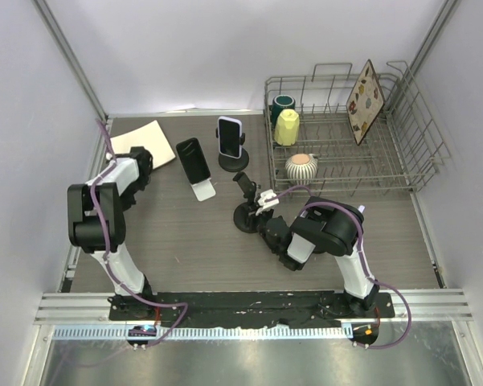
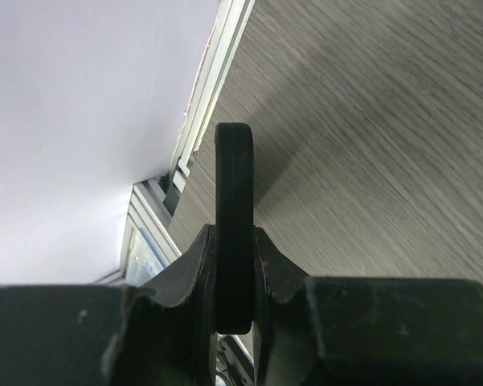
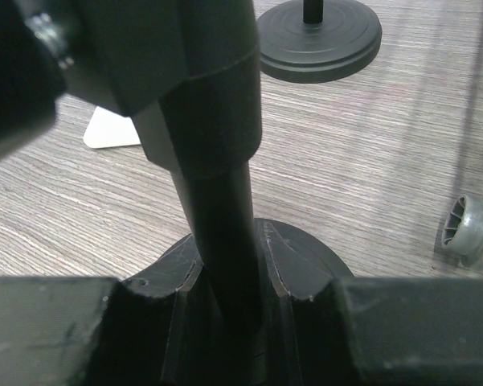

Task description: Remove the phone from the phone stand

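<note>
Phone (image 2: 234, 225) pinched in left jaws by table edge (image 2: 210, 92); right jaws gripping stand (image 3: 223, 201)

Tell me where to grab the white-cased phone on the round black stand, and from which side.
Take the white-cased phone by its two long side edges, in the upper half, coming down from above. It stands upright in portrait with both edges clamped near the middle, while its lower end sits on the round black stand, so a lower grip would probably foul the holder.
</note>
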Available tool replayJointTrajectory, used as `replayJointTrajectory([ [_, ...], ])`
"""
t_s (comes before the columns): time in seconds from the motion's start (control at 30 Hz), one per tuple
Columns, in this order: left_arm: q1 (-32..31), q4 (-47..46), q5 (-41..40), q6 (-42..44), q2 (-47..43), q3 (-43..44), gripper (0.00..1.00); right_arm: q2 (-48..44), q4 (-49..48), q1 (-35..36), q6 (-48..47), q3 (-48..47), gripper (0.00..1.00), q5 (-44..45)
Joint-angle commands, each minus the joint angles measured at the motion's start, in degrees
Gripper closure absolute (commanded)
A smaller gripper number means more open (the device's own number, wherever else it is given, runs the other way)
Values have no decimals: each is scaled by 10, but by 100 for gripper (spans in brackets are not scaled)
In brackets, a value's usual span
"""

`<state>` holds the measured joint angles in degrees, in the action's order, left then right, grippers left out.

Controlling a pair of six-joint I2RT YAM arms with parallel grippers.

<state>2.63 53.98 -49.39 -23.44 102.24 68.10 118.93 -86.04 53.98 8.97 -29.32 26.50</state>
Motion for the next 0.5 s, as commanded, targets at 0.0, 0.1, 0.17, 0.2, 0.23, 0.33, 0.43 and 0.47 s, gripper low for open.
replayJointTrajectory([
  [0.0, 6, -27, -16, 2, 40, 19, 94, 14, -95, 3, 29, 23, 99, -7],
  [0.1, 9, -26, 4, 4, 59, 21, 84, 13, -95, 3, 27, 23, 99, -6],
  [0.17, 9, -22, 10, 3, 63, 23, 76, 14, -95, 3, 27, 23, 99, -7],
  [0.2, 9, -20, 22, 1, 65, 26, 75, 13, -95, 3, 27, 23, 99, -7],
  [0.23, 8, -21, 29, 0, 64, 26, 70, 14, -95, 3, 27, 23, 99, -7],
  [0.33, 6, -22, 54, -2, 53, 24, 52, 15, -95, 3, 27, 22, 99, -8],
  [0.43, 2, -24, 62, -4, 42, 21, 38, 15, -95, 3, 27, 22, 99, -10],
  [0.47, -1, -25, 65, -5, 39, 21, 36, 14, -95, 3, 27, 22, 99, -10],
])
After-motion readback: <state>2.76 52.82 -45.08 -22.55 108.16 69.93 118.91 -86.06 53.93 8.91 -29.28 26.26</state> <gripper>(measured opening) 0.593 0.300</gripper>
